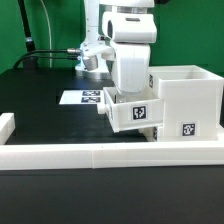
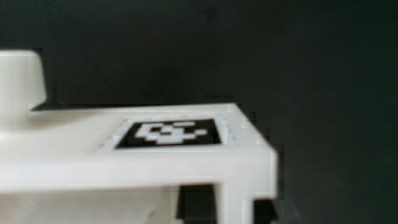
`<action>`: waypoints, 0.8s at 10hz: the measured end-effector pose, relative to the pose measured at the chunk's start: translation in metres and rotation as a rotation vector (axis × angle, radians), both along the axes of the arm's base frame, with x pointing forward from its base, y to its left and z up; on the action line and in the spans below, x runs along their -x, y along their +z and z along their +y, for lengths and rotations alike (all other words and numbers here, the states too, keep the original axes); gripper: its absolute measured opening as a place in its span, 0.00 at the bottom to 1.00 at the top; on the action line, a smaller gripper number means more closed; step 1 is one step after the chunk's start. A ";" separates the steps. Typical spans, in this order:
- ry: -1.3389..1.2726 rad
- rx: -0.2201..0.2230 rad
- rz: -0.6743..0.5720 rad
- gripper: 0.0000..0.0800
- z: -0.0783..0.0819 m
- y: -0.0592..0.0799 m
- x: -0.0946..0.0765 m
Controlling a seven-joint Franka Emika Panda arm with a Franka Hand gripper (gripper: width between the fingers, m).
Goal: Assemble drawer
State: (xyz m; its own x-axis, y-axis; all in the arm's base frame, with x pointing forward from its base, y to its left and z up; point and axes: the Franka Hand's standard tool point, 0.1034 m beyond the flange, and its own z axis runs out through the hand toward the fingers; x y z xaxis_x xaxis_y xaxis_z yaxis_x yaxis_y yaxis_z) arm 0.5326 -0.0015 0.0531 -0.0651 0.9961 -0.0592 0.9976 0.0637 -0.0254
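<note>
The white cube-like drawer housing (image 1: pixel 188 98) stands at the exterior view's right, with a tag low on its front. A shallow white tray (image 1: pixel 133 113) with a tag on its face sits against the housing's side toward the exterior view's left. My gripper (image 1: pixel 129 93) comes down from above onto this tray. In the wrist view the tray (image 2: pixel 107 160) shows its tag and a round knob (image 2: pixel 18 80). My gripper (image 2: pixel 226 207) is shut on the tray's wall, with one dark finger on each side. A second tray is partly in view below the first.
The marker board (image 1: pixel 84 97) lies flat on the black table behind the tray. A long low white border wall (image 1: pixel 100 156) runs along the front. A short piece of it (image 1: pixel 7 125) stands at the exterior view's left. Cables hang at the back.
</note>
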 end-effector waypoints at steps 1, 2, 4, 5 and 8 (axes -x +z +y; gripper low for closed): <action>0.005 -0.001 -0.002 0.06 0.004 0.000 0.000; 0.009 -0.004 -0.007 0.06 0.010 0.000 -0.001; -0.014 -0.003 -0.009 0.06 0.014 0.001 -0.002; -0.036 -0.003 -0.011 0.06 0.016 0.001 -0.002; -0.052 -0.003 -0.012 0.06 0.015 0.001 -0.002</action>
